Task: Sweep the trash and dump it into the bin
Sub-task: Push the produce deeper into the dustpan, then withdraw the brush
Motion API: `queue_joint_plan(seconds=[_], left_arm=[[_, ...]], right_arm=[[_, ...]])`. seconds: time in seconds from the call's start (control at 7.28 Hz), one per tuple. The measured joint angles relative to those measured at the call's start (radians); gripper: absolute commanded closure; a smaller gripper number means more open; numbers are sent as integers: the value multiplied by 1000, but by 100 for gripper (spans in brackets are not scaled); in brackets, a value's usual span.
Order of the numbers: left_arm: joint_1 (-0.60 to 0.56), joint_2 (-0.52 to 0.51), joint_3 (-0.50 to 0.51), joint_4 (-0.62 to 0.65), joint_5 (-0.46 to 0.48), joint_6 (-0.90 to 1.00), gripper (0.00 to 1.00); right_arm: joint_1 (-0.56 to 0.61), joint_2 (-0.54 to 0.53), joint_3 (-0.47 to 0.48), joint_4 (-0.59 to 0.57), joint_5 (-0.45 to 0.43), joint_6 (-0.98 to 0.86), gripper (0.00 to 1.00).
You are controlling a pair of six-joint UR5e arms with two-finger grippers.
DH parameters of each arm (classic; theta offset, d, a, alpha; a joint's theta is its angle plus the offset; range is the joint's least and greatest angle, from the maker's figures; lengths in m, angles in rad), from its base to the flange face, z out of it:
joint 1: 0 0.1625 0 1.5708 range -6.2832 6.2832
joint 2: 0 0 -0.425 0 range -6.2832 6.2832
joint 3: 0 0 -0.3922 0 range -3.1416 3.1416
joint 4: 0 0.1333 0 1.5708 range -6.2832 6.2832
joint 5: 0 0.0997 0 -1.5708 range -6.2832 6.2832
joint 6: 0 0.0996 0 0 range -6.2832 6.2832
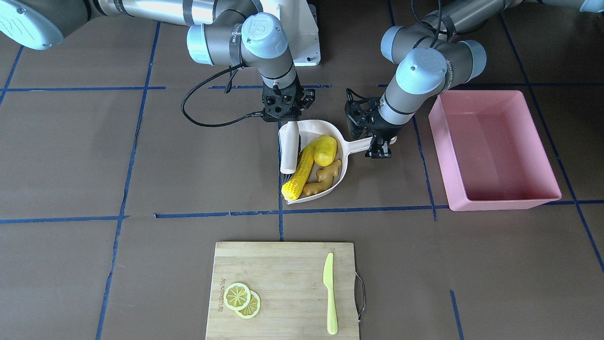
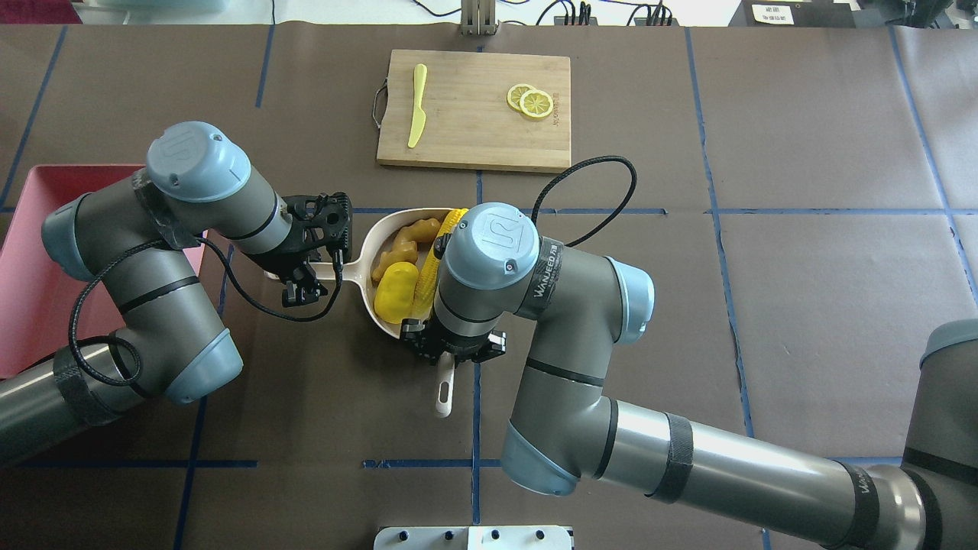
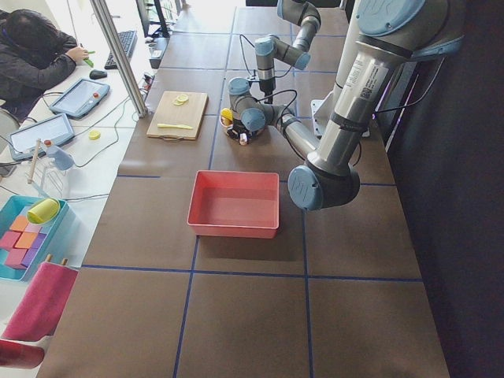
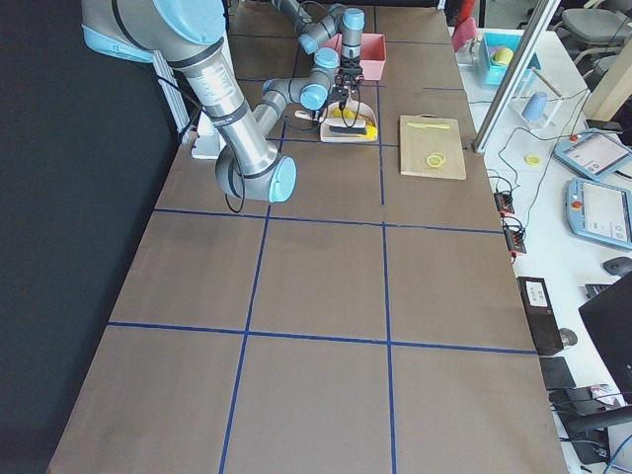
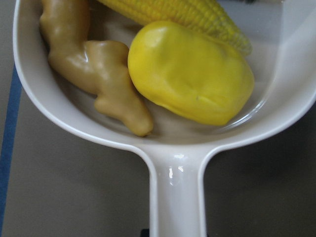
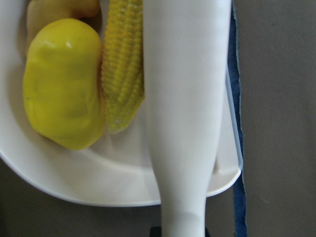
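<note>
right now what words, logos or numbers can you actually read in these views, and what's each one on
"WANFEED": on the black strap round the right arm, overhead view.
"UR" logo: on that arm's blue joint cap.
Print on the cutting board: too blurred to read.
White label past the table's far edge: too small to read.

Glossy plastic dustpan (image 5: 177,163), matt brown table (image 1: 71,156), wooden board (image 1: 283,288).
</note>
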Motion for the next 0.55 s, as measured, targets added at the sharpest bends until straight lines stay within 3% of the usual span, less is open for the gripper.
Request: queue_joint_plan(seconds=[0.55], left_arm=[[0, 0, -1, 0, 0, -5, 100]], right_arm=[[-11, 9, 8, 0, -5, -14, 100]])
